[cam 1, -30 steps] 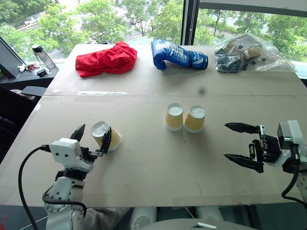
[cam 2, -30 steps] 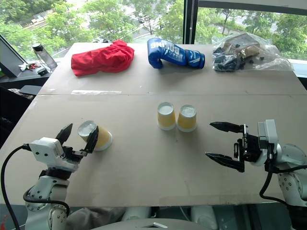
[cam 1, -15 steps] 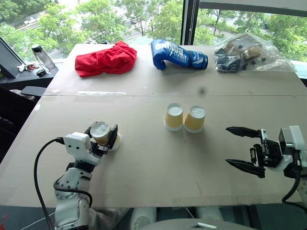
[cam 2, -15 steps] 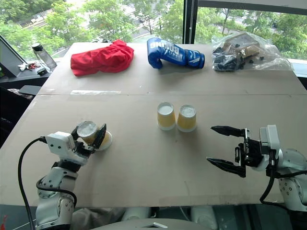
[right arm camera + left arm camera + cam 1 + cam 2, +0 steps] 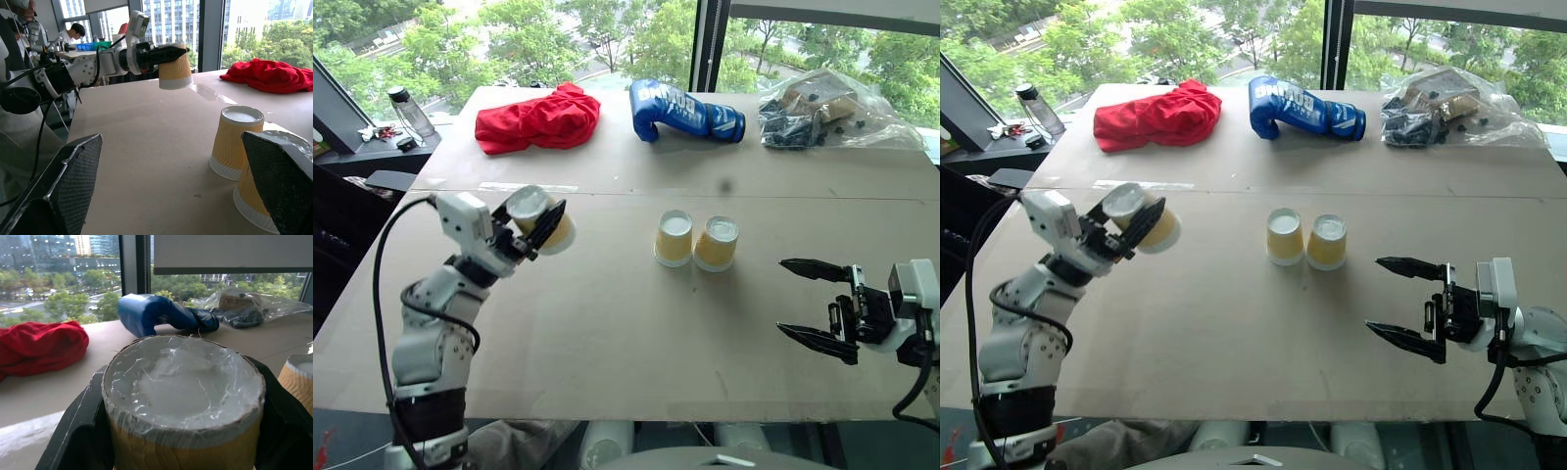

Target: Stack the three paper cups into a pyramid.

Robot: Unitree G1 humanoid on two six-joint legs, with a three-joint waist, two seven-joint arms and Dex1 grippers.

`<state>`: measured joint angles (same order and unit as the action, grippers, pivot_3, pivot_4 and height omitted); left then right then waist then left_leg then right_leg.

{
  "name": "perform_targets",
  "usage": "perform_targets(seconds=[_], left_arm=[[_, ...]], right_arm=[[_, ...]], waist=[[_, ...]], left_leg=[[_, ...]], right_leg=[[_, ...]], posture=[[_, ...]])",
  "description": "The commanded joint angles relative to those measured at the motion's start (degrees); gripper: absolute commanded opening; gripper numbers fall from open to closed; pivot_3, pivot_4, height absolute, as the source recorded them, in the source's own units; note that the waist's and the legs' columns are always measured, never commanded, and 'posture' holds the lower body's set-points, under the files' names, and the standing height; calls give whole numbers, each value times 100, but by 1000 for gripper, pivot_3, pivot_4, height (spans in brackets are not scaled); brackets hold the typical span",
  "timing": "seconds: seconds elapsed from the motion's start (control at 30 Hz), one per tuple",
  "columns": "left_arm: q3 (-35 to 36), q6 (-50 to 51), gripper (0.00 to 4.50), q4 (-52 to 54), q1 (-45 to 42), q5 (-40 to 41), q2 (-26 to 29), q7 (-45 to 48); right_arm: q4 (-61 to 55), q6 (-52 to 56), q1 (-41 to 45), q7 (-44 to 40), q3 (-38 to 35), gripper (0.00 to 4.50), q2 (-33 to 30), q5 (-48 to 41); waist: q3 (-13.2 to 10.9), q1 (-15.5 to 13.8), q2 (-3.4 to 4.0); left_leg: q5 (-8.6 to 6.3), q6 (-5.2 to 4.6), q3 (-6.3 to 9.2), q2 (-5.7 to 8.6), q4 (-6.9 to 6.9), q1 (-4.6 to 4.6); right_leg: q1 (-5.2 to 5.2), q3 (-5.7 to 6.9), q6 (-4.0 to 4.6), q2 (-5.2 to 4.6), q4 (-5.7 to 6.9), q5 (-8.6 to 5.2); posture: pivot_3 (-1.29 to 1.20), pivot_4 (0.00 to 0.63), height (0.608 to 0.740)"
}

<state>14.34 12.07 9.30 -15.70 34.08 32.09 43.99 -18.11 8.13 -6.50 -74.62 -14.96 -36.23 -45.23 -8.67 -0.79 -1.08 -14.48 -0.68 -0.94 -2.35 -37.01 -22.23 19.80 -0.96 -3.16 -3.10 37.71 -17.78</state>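
3 paper cups: 1 held, 2 on table (image 5: 607, 323).
L gripper (image 5: 540, 221) clamped on lifted cup (image 5: 544, 217) at 9 o'clock of upside-down, touching pair (image 5: 695, 241); R gripper (image 5: 815, 313) fingers spread, empty.

Three alike tapered paper cups, yellow-tan ribbed sides, white rims and bases. Two stand inverted, bases up, side by side and about touching near surface (image 5: 607, 333) centre: left cup (image 5: 674, 238), right cup (image 5: 716, 244). Third cup (image 5: 544, 219) lifted clear of surface, tilted, base toward camera, clamped in left hand (image 5: 540, 221).
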Motion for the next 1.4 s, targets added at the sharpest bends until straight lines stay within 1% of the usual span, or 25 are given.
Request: perform_targets(seconds=[0.03, 0.07, 0.13, 0.17, 0.23, 0.3, 0.4, 0.53, 0.7, 0.77, 1.03, 1.3, 1.33, 1.4], left_arm=[[-576, 687, 2548, -385, -1225, 316, 87, 670], [-795, 836, 2548, -592, -1667, 331, 2, 884], [-1078, 1020, 2548, -948, -2254, 338, -166, 1169], [-1212, 1064, 2548, -1184, -2523, 296, -282, 1320], [-1599, 1042, 2548, -1743, -3035, 54, -519, 1746], [-1815, 959, 2548, -2199, -3342, -98, -710, 2082], [-1886, 727, 2548, -2915, -3705, -186, -995, 2625], [-1926, 574, 2548, -3438, -3945, -373, -1168, 2996], [-1969, 323, 2548, -3811, -4133, -630, -1386, 3212], [-1954, 251, 2548, -3908, -4152, -707, -1450, 3287], [-1885, 98, 2548, -3827, -4087, -826, -1650, 3349], [-1892, 138, 2548, -3823, -4054, -949, -1662, 3299], [-1914, 147, 3562, -3814, -4040, -964, -1652, 3323], [-1909, 159, 4311, -3800, -4025, -961, -1662, 3344]], right_arm=[[-106, -89, 106, 452, -411, 4500, 67, -64], [-111, -72, 131, 637, -501, 4500, 101, -81], [-114, -54, 146, 893, -613, 4500, 150, -59], [-124, -35, 126, 996, -657, 4500, 164, -48], [-167, -60, 45, 1238, -735, 4500, 213, 37], [-295, -55, -25, 1462, -751, 4500, 257, 92], [-606, -8, -50, 1911, -686, 4500, 354, 243], [-947, 133, -131, 2135, -580, 4500, 415, 125], [-1170, 215, -230, 2361, -569, 4500, 399, 178], [-1227, 239, -265, 2393, -597, 4500, 386, 136], [-1234, 241, -314, 2377, -607, 4500, 343, 152], [-1095, 76, -326, 2209, -529, 4500, 400, 268], [-1063, 49, -336, 2174, -535, 4500, 405, 279], [-994, -13, -348, 2103, -546, 4500, 415, 304]], waist=[[0, -4, 0], [1, 29, 4], [-6, 21, 1], [-7, -1, 0], [-8, -10, -1], [-8, 9, 1], [-9, 65, 4], [-12, 139, 5], [-12, 121, 5], [-12, 116, 5], [-13, 116, 5], [-13, 117, 5], [-13, 117, 5], [-13, 117, 5]], left_leg=[[0, 0, 2, 0, -1, -3], [0, 0, 2, 0, -1, -3], [0, 0, 5, 2, -12, -27], [1, 1, 11, 1, -17, -55], [2, 2, 5, 2, -23, -65], [2, 3, -3, 4, -19, -67], [13, 21, -11, 4, -13, -69], [14, 22, -13, 0, -13, -80], [13, 20, -11, 1, -17, -87], [2, 3, -11, 3, -19, -88], [2, 3, -8, 2, -19, -89], [2, 3, -4, 2, -20, -89], [2, 3, -4, 2, -20, -89], [3, 3, -4, 2, -20, -89]], right_leg=[[0, 2, 0, 0, 0, 0], [0, 2, 0, 0, 0, 0], [23, 0, -14, 4, 6, -6], [49, 10, -14, 12, 16, -7], [51, 18, -15, 16, 18, -7], [52, 12, -23, 16, 15, -12], [67, -6, -26, 18, 18, -14], [85, -9, -26, 24, 25, -14], [85, -8, -26, 21, 21, -14], [85, -8, -26, 21, 21, -14], [87, -5, -26, 21, 24, -14], [87, -6, -26, 22, 25, -14], [87, -6, -26, 22, 25, -14], [87, -6, -26, 21, 25, -13]], posture=[[0, 150, 740], [0, 150, 740], [0, 150, 740], [0, 150, 740], [0, 150, 740], [0, 150, 740], [0, 150, 740], [0, 150, 740], [0, 150, 740], [0, 150, 740], [0, 150, 740], [0, 150, 740], [0, 150, 740], [0, 150, 740]])
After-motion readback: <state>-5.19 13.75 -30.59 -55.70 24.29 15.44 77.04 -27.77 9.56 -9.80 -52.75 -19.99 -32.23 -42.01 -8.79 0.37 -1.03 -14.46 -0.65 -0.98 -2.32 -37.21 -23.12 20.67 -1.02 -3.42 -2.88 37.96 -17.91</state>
